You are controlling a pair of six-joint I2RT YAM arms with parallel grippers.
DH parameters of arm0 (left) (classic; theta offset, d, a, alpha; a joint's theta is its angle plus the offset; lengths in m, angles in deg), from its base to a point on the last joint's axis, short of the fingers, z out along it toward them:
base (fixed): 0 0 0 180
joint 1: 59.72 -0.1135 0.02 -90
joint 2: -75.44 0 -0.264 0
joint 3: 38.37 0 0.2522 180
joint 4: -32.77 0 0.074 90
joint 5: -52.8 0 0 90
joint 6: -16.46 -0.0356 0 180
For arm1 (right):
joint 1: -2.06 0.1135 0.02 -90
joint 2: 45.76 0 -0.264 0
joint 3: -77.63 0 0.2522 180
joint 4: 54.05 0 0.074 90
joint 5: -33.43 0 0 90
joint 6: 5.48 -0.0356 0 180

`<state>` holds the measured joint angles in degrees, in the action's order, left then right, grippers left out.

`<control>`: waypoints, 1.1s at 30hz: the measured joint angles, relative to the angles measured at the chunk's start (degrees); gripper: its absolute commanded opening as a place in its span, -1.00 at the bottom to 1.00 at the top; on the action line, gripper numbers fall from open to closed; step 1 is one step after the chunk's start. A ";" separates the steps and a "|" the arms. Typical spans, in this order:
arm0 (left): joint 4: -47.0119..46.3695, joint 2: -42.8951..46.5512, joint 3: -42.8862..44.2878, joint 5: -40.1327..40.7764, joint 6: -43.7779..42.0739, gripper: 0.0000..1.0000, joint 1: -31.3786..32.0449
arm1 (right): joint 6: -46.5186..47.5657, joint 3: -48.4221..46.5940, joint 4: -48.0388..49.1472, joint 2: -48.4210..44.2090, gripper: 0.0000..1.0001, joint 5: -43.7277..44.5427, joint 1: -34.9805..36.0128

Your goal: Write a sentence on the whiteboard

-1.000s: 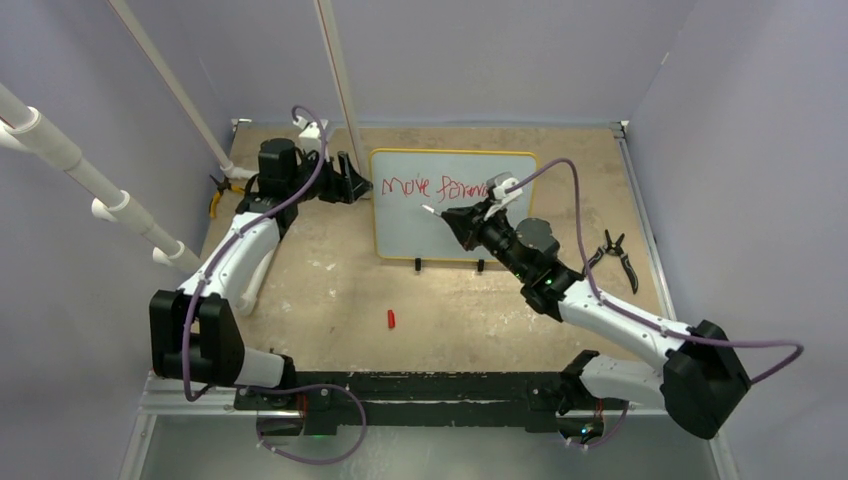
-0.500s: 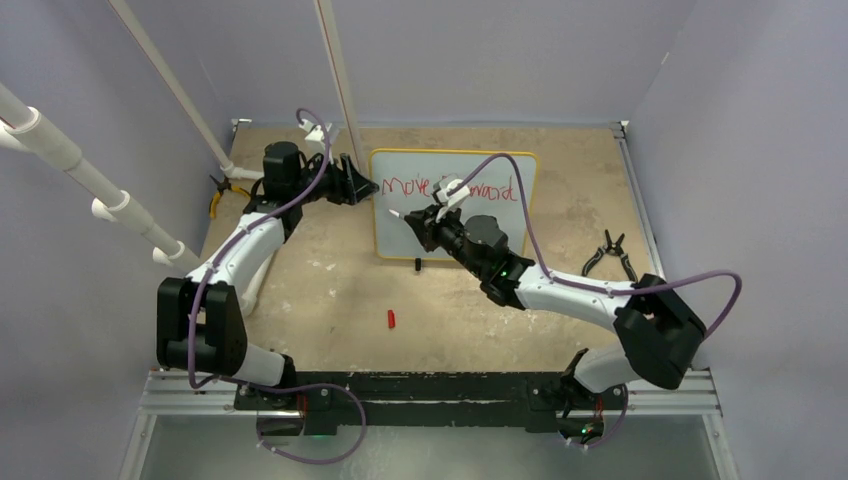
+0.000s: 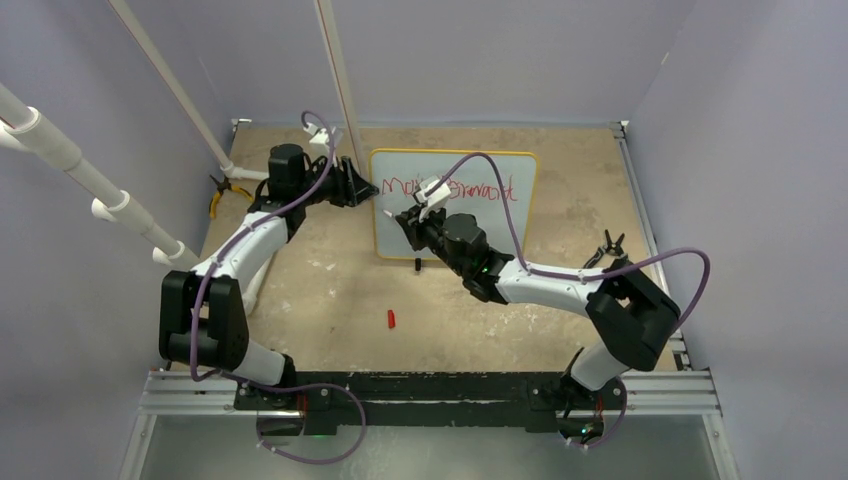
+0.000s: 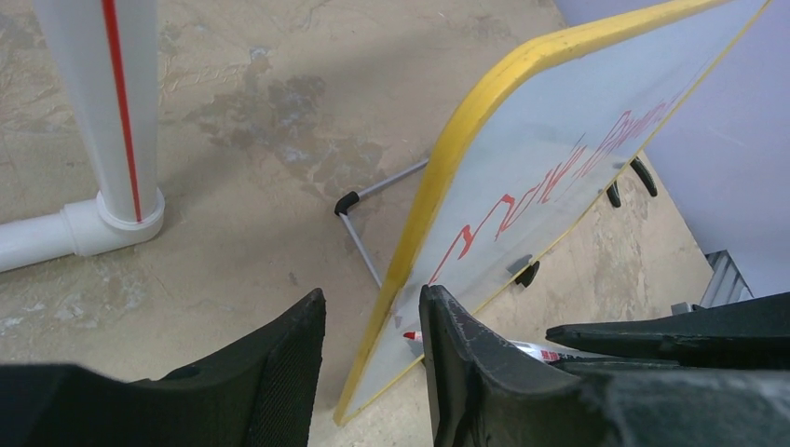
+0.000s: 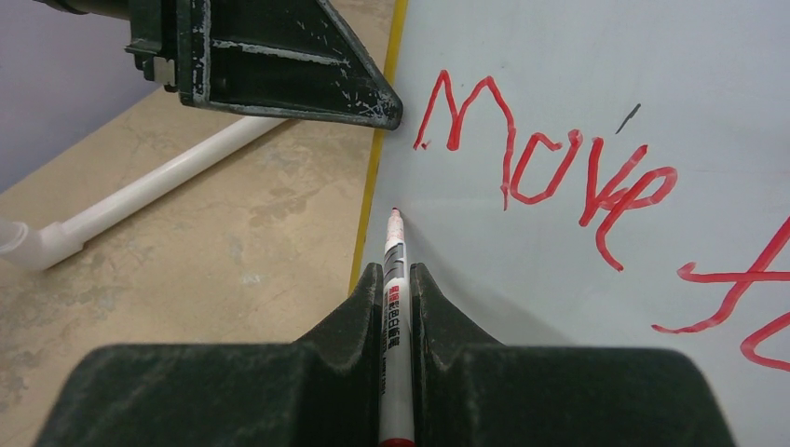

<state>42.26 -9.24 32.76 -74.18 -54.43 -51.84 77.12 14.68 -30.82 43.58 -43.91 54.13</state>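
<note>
Whiteboard (image 3: 495, 228) stands upper centre in the top view, sentence (image 5: 550, 172) one line in; right gripper (image 5: 398, 275), clamped on the red marker (image 5: 395, 250), should press lightly below "Move" and stroke rightward, while the left gripper (image 4: 373, 307), jaws part-open astride the yellow frame, steadies it.

Lighting's soft and even, looks like it's from overhead. The whiteboard (image 5: 596, 74) comes out greyish up close, faint shadow beside the marker (image 5: 395, 279). Nearest fingers (image 4: 279, 372) look kinda blurry.
</note>
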 measured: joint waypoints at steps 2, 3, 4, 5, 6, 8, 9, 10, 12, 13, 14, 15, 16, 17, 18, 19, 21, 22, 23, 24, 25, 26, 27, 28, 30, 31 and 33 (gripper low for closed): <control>0.00 -0.09 0.00 0.02 0.00 -0.23 0.20 | 0.02 -0.35 -0.07 0.57 -1.00 0.37 0.00; 0.00 -0.13 0.00 0.07 0.00 -0.24 0.35 | 0.02 -0.50 -0.07 0.81 -1.00 0.68 0.02; 0.00 -0.17 0.00 0.07 0.00 -0.26 0.44 | 0.02 -0.66 -0.07 1.05 -1.00 0.98 0.02; 0.00 -0.20 0.00 0.07 0.00 -0.28 0.52 | 0.02 -0.83 -0.07 1.22 -1.00 1.36 0.04; 0.00 -0.24 0.00 0.09 0.00 -0.29 0.59 | 0.02 -0.96 -0.11 1.36 -1.00 1.53 0.04; 0.00 -0.33 0.00 0.09 0.00 -0.32 0.74 | 0.02 -1.16 -0.13 1.42 -1.00 1.90 0.13; 0.00 -0.37 0.00 0.09 0.00 -0.33 0.76 | 0.02 -1.22 -0.13 1.42 -1.00 2.01 0.17; 0.00 -0.42 0.00 0.09 0.00 -0.35 0.81 | 0.00 -1.33 -0.17 1.42 -1.00 2.23 0.17; 0.00 -0.52 0.00 0.09 0.00 -0.37 0.85 | 0.00 -1.36 -0.17 1.42 -1.00 2.58 0.17; 0.00 -0.57 0.00 0.09 0.00 -0.38 0.87 | -0.04 -1.36 -0.20 1.42 -1.00 2.69 0.17; 0.00 -0.61 0.00 0.09 0.00 -0.39 0.87 | -0.04 -1.36 -0.26 1.42 -1.00 2.80 0.22; 0.00 -0.61 0.00 0.09 0.00 -0.40 0.87 | -0.07 -1.36 -0.28 1.42 -1.00 2.86 0.28; 0.00 -0.61 0.00 0.09 0.00 -0.41 0.87 | -0.09 -1.36 -0.33 1.42 -1.00 2.89 0.33; 0.00 -0.61 0.00 0.09 0.00 -0.42 0.87 | -0.11 -1.36 -0.39 1.42 -1.00 2.89 0.39; 0.00 -0.61 0.00 0.09 0.00 -0.42 0.87 | -0.22 -1.31 -0.52 1.42 -1.00 2.89 0.44; 0.00 -0.63 0.00 0.07 0.00 -0.43 0.87 | -0.35 -1.25 -0.59 1.42 -1.00 2.89 0.46; -0.02 -0.63 0.00 0.07 0.02 -0.46 0.87 | -0.55 -1.03 -0.98 1.42 -1.00 2.89 0.55; -0.02 -0.63 0.00 0.07 0.00 -0.46 0.87 | -0.66 -0.92 -1.11 1.42 -1.00 2.89 0.61; -0.02 -0.66 0.00 0.04 0.02 -0.46 0.87 | -0.76 -0.85 -1.53 1.42 -1.00 2.89 0.74; -0.04 -0.66 0.00 0.02 0.02 -0.47 0.87 | -0.92 -0.74 -1.75 1.42 -1.00 2.89 0.81; -0.09 -0.70 0.00 0.00 0.04 -0.47 0.87 | -1.01 -0.57 -1.84 1.42 -1.00 2.89 0.87; -0.24 -0.72 0.00 -0.07 0.15 -0.47 0.87 | -1.14 -0.37 -1.99 1.42 -1.00 2.91 0.92; -0.35 -0.72 0.00 -0.09 0.24 -0.48 0.87 | -1.25 -0.17 -2.25 1.42 -1.00 2.91 0.96; -0.44 -0.72 0.00 -0.09 0.31 -0.48 0.87 | -1.46 -0.07 -2.43 1.42 -1.00 2.91 1.03; -0.66 -0.72 0.00 -0.11 0.37 -0.49 0.87 | -1.64 0.02 -2.82 1.42 -1.00 2.97 1.18; -0.72 -0.72 0.00 -0.13 0.39 -0.50 0.87 | -1.73 0.02 -2.97 1.42 -1.00 2.97 1.25; -0.79 -0.72 0.00 -0.15 0.39 -0.51 0.87 | -1.86 0.02 -3.15 1.42 -1.00 3.19 1.31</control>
<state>41.47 -9.97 32.76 -74.33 -54.03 -50.97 75.26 14.70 -33.97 45.00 -40.72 55.44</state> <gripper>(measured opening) 0.255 0.112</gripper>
